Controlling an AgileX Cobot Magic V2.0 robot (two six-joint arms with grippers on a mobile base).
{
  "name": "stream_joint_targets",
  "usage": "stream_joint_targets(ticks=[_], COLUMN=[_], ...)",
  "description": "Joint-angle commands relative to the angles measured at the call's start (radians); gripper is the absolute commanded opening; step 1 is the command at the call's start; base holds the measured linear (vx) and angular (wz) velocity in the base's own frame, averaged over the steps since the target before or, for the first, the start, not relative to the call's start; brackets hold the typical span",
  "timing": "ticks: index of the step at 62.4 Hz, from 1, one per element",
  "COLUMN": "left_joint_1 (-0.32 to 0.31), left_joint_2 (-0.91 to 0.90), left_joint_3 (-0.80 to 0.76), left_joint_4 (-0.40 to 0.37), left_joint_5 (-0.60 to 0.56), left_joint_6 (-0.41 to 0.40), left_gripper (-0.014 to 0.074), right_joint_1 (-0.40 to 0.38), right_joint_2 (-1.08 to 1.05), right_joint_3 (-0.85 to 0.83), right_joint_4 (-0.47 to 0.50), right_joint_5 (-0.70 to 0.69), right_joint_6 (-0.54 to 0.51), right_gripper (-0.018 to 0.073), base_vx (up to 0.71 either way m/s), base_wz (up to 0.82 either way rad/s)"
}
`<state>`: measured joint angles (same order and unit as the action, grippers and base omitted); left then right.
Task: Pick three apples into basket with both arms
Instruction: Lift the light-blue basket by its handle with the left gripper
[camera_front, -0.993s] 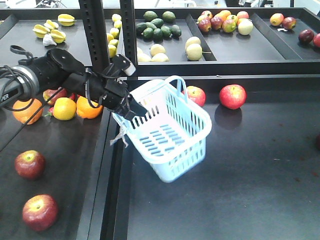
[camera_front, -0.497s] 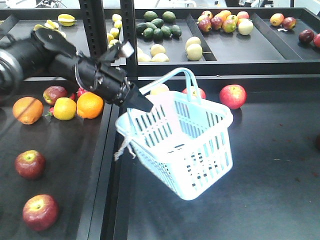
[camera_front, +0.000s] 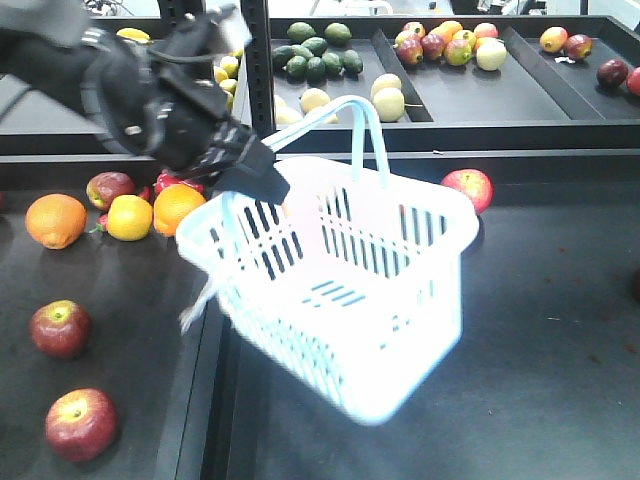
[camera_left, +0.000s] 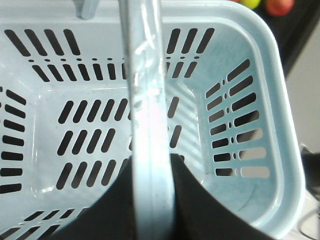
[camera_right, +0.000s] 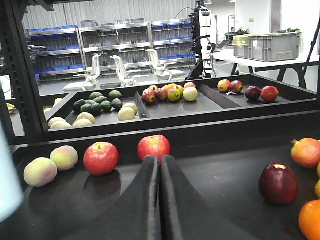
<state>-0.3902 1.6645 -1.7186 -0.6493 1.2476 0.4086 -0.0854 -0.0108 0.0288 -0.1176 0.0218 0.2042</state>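
- The left gripper is clamped on the basket by its handle and holds it tilted off the table, probably to bring it to the fruit.
- The basket is empty; an apple lies nearby.
- The right gripper is pressed closed and holds nothing.

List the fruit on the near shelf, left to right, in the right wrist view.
larger pale fruit → smaller pale fruit → left red apple → middle red apple → dark red apple. The fruits at the right edge overlap, so they are left out.
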Motion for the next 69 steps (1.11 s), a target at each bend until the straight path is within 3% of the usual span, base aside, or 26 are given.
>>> stream_joint_targets(ticks=[1,7,16,33,41,56,69], left_joint_1=[-0.021,-0.043,-0.074,-0.079,-0.079,-0.079,-0.079], left_joint_2=[-0.150,-0.278,-0.491,-0.761,-0.790,-0.785,-0.785], left_joint_3=[0.092,0.239,0.483,0.896,0.982,0.989,0.989], left_joint_4=[-0.077,-0.079,-0.089,-0.200,-0.233,-0.232,-0.232], left_joint_5=[-0.056,-0.138,-0.372,-0.674,-0.713,-0.718,-0.661], left_joint_6=[-0.019,-0.019,-0.024,-0.028,-0.017,-0.013,-0.013], left_gripper=[-0.0008,-0.0008,-0.0008,-0.0008,-0.0008,-0.0008,-0.0007], right_joint_1=[-0.006,-0.006,-0.006,-0.006,-0.006,-0.006,-0.006], right_joint_2=[-0.010,-0.010,-0.010,-0.010,-0.010,-0.010,-0.010], right_joint_3=[0.013,0.013,0.013,0.013,0.013,0.013,0.013], right_joint_4=[-0.006,-0.006,-0.006,-0.006,-0.006,-0.006,-0.006], right_joint_5=[-0.069,-0.069,-0.069,-0.069,-0.069,-0.069,-0.069], right_joint_6=[-0.011,-0.011,-0.011,-0.011,-0.011,-0.011,-0.011], right_gripper=[-0.0004,-0.0004,-0.0004,-0.0004,-0.0004,-0.0004,-0.0004], base_vx=[0.00,0.00,0.00,0.00,0.00,0.00,0.00], base_wz=[0.00,0.00,0.00,0.00,0.00,0.00,0.00])
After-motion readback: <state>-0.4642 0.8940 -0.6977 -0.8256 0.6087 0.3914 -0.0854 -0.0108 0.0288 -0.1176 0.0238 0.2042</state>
